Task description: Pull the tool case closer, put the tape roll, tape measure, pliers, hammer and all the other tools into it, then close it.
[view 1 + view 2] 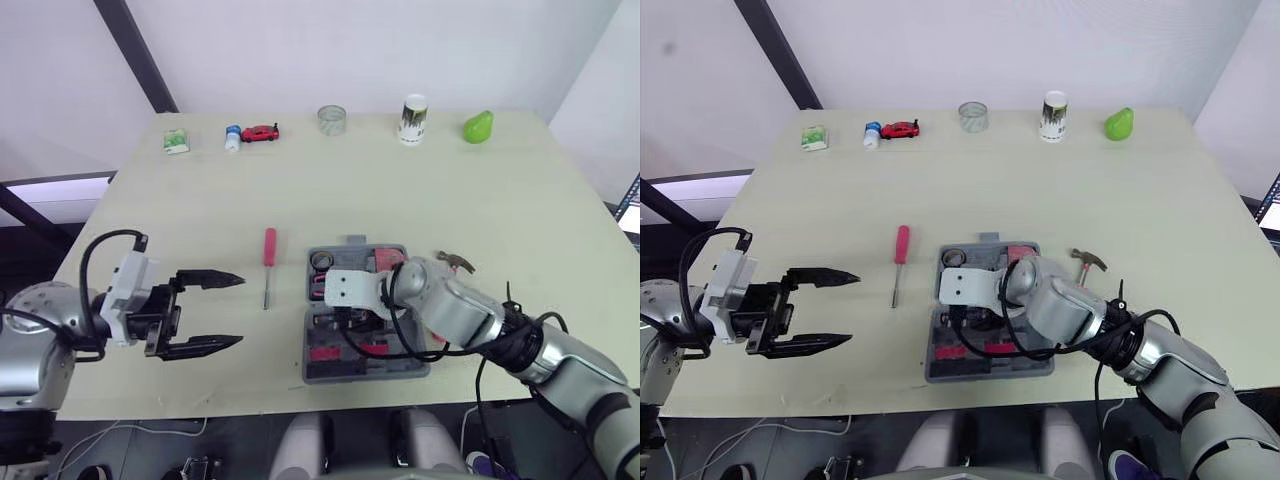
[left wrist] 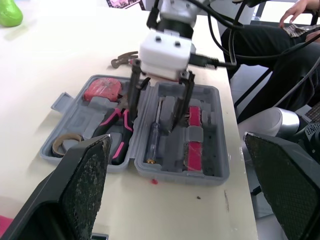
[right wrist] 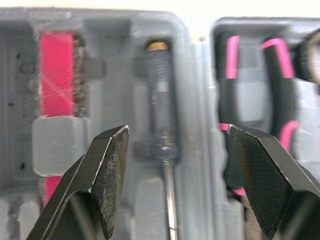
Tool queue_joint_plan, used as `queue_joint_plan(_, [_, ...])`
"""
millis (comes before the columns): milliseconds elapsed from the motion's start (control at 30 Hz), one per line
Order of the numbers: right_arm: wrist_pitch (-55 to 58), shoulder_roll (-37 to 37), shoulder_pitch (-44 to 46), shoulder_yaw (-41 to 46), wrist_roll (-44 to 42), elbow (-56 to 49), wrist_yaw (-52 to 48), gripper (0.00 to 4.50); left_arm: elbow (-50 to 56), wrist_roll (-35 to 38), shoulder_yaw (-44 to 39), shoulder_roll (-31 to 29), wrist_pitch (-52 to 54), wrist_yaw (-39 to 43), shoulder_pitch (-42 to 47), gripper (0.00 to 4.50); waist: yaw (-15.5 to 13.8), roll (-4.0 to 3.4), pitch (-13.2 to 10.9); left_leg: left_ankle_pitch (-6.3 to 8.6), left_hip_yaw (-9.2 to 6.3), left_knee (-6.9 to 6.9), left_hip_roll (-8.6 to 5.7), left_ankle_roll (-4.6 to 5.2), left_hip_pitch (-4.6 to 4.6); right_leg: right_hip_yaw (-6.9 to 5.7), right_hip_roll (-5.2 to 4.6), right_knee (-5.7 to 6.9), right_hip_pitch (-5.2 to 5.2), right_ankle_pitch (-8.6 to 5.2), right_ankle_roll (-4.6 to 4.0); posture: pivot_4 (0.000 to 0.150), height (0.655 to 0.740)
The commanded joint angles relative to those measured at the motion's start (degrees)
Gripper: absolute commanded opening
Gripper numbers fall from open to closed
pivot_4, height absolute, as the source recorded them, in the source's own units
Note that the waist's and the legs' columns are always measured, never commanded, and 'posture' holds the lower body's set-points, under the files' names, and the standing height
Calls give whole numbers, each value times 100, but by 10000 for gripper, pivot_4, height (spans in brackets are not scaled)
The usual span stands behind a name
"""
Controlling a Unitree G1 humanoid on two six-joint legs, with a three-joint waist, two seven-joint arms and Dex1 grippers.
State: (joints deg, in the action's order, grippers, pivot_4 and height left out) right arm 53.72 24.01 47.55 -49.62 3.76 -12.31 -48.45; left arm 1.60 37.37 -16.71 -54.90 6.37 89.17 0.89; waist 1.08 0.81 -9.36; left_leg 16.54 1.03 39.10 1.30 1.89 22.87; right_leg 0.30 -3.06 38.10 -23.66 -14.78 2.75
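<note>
1. Currently we find the tool case [image 2: 212,150] lying open near the front edge of the counter [image 1: 500,180], directly before the robot. We judge it close enough for loading.
2. Its hinge runs left to right. The far half holds the tape roll [image 2: 67,141], the pliers [image 2: 119,131] and the tape measure [image 2: 102,90]. The near half holds a clear-handled screwdriver [image 3: 161,100].
3. The right claw [image 2: 154,115] hangs low over the near half, fingers partly open and gripping nothing. They straddle the clear-handled screwdriver, which sits in its slot; we read this as alignment with that slot.
4. That screwdriver's long axis lies crosswise, handle towards the robot's left. The pliers lie roughly parallel, pink handles likewise leftward.
5. The left claw [image 1: 238,311] hovers above the counter left of the case, wide open and empty, fingers aimed towards the case. We judge it parked clear of the right arm, near the next item.
6. The red screwdriver [image 1: 268,250] rests on the counter between the left claw and the case, apart from both. Its long axis runs near to far, handle away from the robot, tip towards it.
7. The hammer [image 1: 1086,265] lies on the counter just beside the case's far right corner, head away from the robot, not yet loaded.
</note>
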Motion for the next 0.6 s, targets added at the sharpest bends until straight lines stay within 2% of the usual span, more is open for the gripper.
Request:
queue_joint_plan(33, [-460, -31, -201, 630, -188, -339, 16, 33734, 10, 33, -5, -72, -221, 333, -18, 45000, -3, 0, 0, 0, 0, 0, 0, 0, 0, 0, 0, 0, 0, 0, 0, 1500, 7400])
queue_joint_plan(67, [-699, -67, -323, 811, -262, -336, 56, 33734, 4, 32, 7, -69, -246, 333, -27, 45000, -6, 2, 1, 0, 0, 0, 0, 0, 0, 0, 0, 0, 0, 0, 0, 1500, 7400])
queue_joint_plan(167, [-1907, -177, -817, 1406, -656, -274, -51, 25826, 22, 33, 35, -64, -310, 333, -82, 45000, -10, 2, 1, 0, 1, -1, 0, 0, 0, 0, -1, -2, 2, 0, 0, 1500, 7400])
queue_joint_plan(200, [-2169, -112, -921, 1481, -668, -253, -119, 17028, 29, 48, 27, -50, -300, 333, -93, 45000, -10, 2, 1, 0, 2, 0, 1, 0, 0, 1, -1, -2, 2, 0, 1, 1500, 7400])
queue_joint_plan(267, [-2378, -53, -1089, 1599, -694, -174, -156, 12251, 34, 77, 7, -25, -286, 332, -108, 45000, -7, 3, 2, 0, 3, 0, 1, 0, 1, 2, -1, -1, 1, 1, 1, 1500, 7400])
queue_joint_plan(333, [-2659, -53, -1257, 1677, -717, -13, -194, 3354, 26, 56, 50, -33, -354, 333, -123, 45000, -12, 3, 2, 0, 2, 0, 1, 1, -1, 1, -1, 0, 2, 0, 1, 1500, 7400])
queue_joint_plan(367, [-2818, -70, -1337, 1697, -735, 58, -223, 735, 22, 45, 81, -44, -400, 333, -130, 45000, -18, 3, 2, 0, 2, 0, 1, 1, -1, 1, -1, 0, 2, 0, 1, 1500, 7400])
queue_joint_plan(600, [-3438, -155, -1750, 1600, -484, 734, -279, 735, 47, 49, 155, 14, -423, 332, -55, 45000, -11, 3, 1, 0, 3, 0, 0, 0, -1, 2, 2, 0, 2, 0, 1, 1500, 7400])
